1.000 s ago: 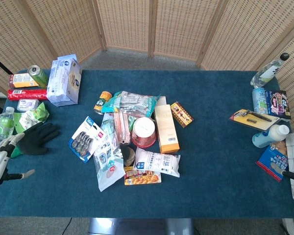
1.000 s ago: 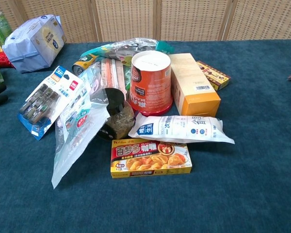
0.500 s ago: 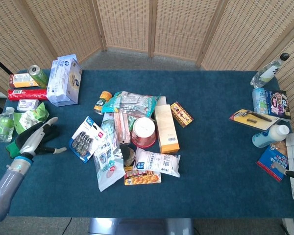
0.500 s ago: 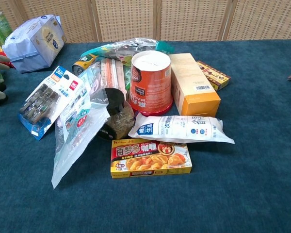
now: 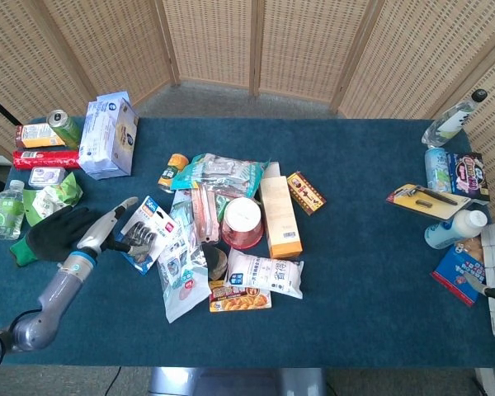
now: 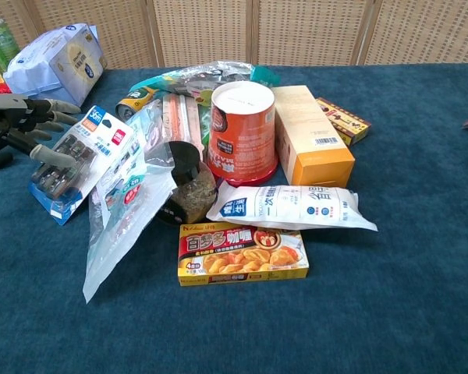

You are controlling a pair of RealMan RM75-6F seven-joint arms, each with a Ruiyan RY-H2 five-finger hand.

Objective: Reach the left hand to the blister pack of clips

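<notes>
head view
left hand: over the table's left side, fingers spread and pointing right, nothing in its grip; thumb tip over the blister pack of clips, contact can't be confirmed from above
blister pack of clips: flat on the blue table, at the left fringe of the central pile, blue-and-white card with dark clips showing
neighbours: clear plastic bag overlaps the pack's right side; black glove lies just left of the hand
pile: red-lidded cup upright mid-pile, orange box just to its right, curry box at the near edge
right hand: only its fingers show, at the right table edge

chest view
left hand: enters from the left edge, fingers apart and extended, empty; thumb tip sits over the clips, other fingers above its upper-left corner
blister pack of clips: tilted on the cloth, left of the red-lidded cup; lower right edge tucked against the clear plastic bag
foreground: curry box lying flat, white pouch just behind it
back left: white-and-blue pack, well behind the hand
right hand: not visible here
</notes>
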